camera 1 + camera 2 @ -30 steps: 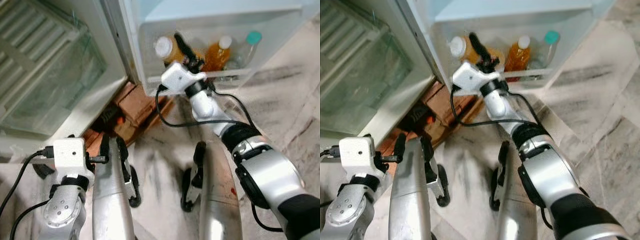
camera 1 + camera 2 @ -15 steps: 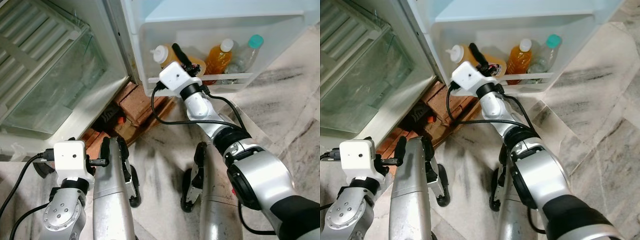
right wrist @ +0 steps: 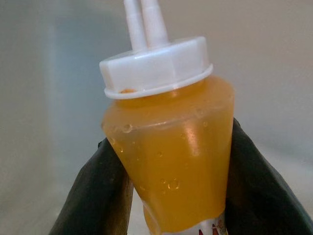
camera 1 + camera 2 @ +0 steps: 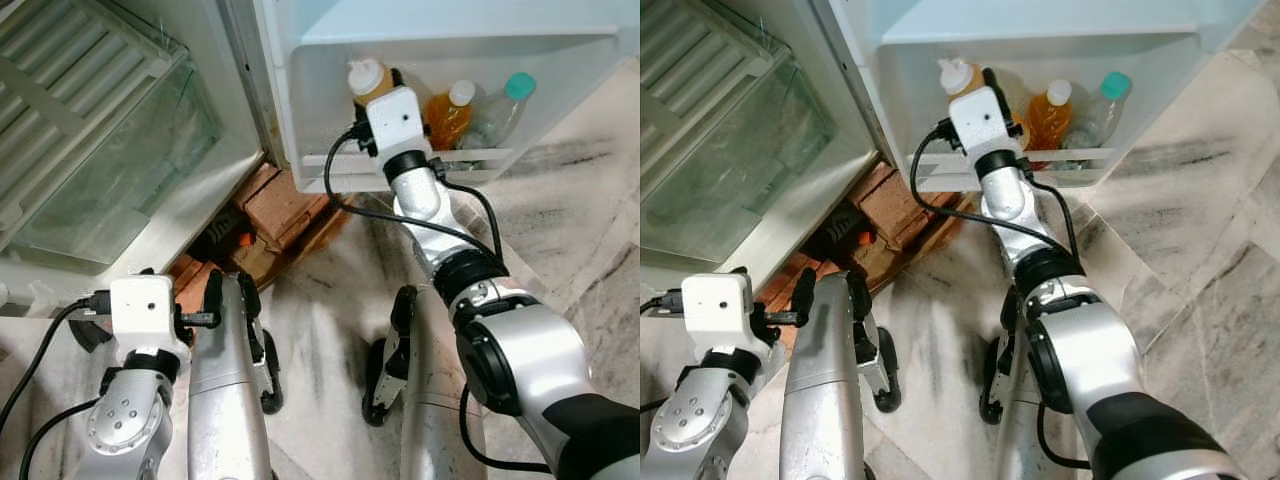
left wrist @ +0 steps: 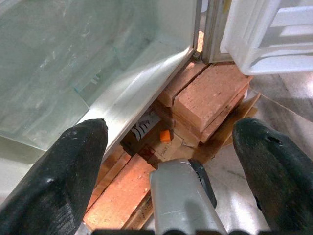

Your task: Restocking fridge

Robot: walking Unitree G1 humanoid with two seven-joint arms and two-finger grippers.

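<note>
Fridge door, white and standing open, carries a translucent white plastic door bin along its lower edge, above a grey-veined marble floor. Beside the door, the fridge body shows a clear glass-fronted crisper drawer with white slatted shelving above it. Under the fridge sits a stack of red-brown bricks, with a small orange piece among dark parts in the gap below.

Inside the door bin, an orange juice bottle with a white cap stands next to a clear plastic bottle with a teal cap; both stand upright behind the bin's front rail.

At the bin's other end is the orange sauce squeeze bottle with a white nozzle cap, upright and raised so that its cap shows above the silver right arm's white wrist camera. The right hand is clamped on it, one black finger pressed against each side of the bottle's orange body just under the cap.

The left hand hangs low next to the robot's leg, near the bricks, its two black fingers spread wide apart with nothing between them.
</note>
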